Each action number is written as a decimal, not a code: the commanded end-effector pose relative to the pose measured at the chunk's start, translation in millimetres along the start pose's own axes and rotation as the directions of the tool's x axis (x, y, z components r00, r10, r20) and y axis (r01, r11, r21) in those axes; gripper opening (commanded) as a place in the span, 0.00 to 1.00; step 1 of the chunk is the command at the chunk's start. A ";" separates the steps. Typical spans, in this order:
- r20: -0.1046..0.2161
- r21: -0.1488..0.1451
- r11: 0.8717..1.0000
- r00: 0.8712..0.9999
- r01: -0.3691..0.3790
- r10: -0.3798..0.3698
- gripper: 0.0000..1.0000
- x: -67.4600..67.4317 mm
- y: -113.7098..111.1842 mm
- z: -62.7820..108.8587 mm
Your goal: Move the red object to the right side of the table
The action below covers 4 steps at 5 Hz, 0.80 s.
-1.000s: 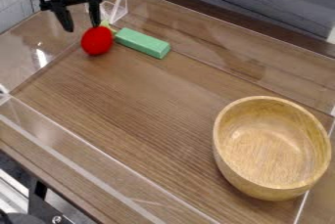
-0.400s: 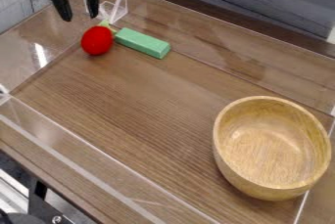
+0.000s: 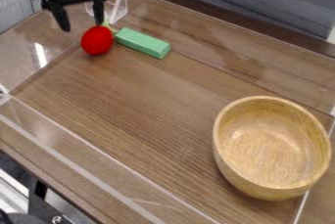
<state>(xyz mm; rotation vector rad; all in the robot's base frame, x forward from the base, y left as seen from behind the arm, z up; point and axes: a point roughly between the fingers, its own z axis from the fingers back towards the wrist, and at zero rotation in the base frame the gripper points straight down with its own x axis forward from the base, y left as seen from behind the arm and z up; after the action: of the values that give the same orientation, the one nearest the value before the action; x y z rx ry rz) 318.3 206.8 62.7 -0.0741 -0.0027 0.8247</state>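
Observation:
The red object (image 3: 96, 40), a small rounded toy fruit, lies on the brown wood-grain table (image 3: 144, 111) at the far left, touching the left end of a green block. My black gripper (image 3: 78, 13) hangs just above and behind it, pointing down. Its two fingers stand apart with nothing between them, so it is open. The fruit is free on the table.
A green rectangular block (image 3: 141, 43) lies right of the fruit. A round light wooden bowl (image 3: 272, 147) stands at the near right. Low clear acrylic walls (image 3: 39, 62) border the tabletop.
The gripper lifted slightly half a second ago and has come back down to about where it was. Fruit, block and bowl have not moved.

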 end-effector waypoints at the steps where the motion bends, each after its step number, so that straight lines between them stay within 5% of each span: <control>1: 0.052 -0.002 0.999 0.998 -0.048 0.048 1.00 0.4 -4.6 15.4; 2: 0.055 -0.004 0.996 0.994 -0.094 0.094 0.00 -1.4 -6.0 19.0; 3: 0.052 -0.005 0.996 0.995 -0.088 0.088 0.00 -1.2 -9.4 25.3; 4: 0.042 -0.004 0.997 0.996 -0.080 0.080 1.00 -1.7 -11.8 36.9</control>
<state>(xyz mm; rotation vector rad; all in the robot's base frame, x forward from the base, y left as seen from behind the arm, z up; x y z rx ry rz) 316.3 198.3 67.9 -0.0715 0.0574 0.9167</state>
